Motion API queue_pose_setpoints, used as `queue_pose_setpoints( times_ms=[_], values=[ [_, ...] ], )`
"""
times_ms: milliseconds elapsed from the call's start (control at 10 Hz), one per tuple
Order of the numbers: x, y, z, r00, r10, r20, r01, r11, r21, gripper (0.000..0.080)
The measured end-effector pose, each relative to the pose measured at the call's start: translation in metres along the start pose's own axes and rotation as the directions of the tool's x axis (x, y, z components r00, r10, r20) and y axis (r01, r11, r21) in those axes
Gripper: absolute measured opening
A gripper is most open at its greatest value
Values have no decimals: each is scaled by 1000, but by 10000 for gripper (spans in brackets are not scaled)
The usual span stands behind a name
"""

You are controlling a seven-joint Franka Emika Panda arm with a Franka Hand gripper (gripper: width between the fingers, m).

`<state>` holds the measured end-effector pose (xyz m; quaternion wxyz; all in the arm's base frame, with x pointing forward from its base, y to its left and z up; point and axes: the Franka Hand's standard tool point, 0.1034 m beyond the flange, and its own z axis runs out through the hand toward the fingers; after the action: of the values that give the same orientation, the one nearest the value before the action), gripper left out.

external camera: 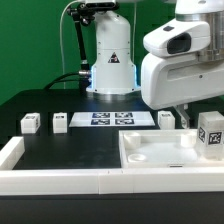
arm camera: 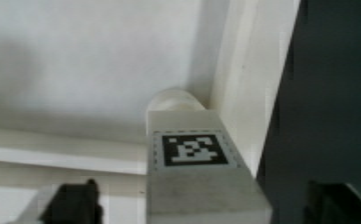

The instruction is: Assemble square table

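While the big white robot arm (external camera: 178, 55) is leaning in over the exterior view's right side of the black counter (external camera: 70, 145), the slab (external camera: 160, 152) of the square table is lying flat at the front corner on that same side, with its raised rim facing up. A low white wall (external camera: 55, 178) is running along the front edge and turning up the edge on the exterior view's left. The marker board (external camera: 110, 118) is lying flat near the middle of the back edge. Three loose leg posts (external camera: 30, 123) are sitting in a row toward the back edge, two near the corner on the exterior view's left and one just beside the marker board. A fourth, the upright leg post (external camera: 212, 135), is standing at the slab's corner nearest the right edge, showing a black-and-white tag. In the wrist view the gripper (arm camera: 198, 202) is straddling this post, and one dark finger (arm camera: 70, 200) is showing a pale gap beside it, so the jaws are looking spread and released rather than clamped. The slab is looking stiff, light and slick, and too broad for the jaws, so its rim is likely the only hold. The posts are looking small, rigid and smooth, best pinched across their flat sides and kept vertical, since a tilted post could slip.
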<state>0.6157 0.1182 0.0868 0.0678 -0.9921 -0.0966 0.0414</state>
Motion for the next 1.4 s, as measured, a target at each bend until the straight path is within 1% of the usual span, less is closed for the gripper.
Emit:
queue_pose_setpoints(
  times_ms=[100,200,300,700,800,1000,1100,1200,1300,1400],
  values=[
    [0,0,0,1000,0,-1,0,1000,0,389],
    [0,1,0,1000,0,-2,0,1000,-2,389],
    [0,1,0,1000,1,-3,-1,1000,-1,295],
    [1,2,0,999,33,-4,-33,999,-1,295],
    [1,2,0,998,67,-4,-67,998,-1,295],
    [-1,1,0,968,249,-11,-249,968,0,295],
    [-1,1,0,938,347,-11,-347,938,4,295],
    [-1,1,0,888,460,-11,-460,888,6,295],
    [-1,1,1,833,553,-17,-553,833,11,295],
    [-1,0,1,757,653,-25,-653,757,19,295]
  ],
)
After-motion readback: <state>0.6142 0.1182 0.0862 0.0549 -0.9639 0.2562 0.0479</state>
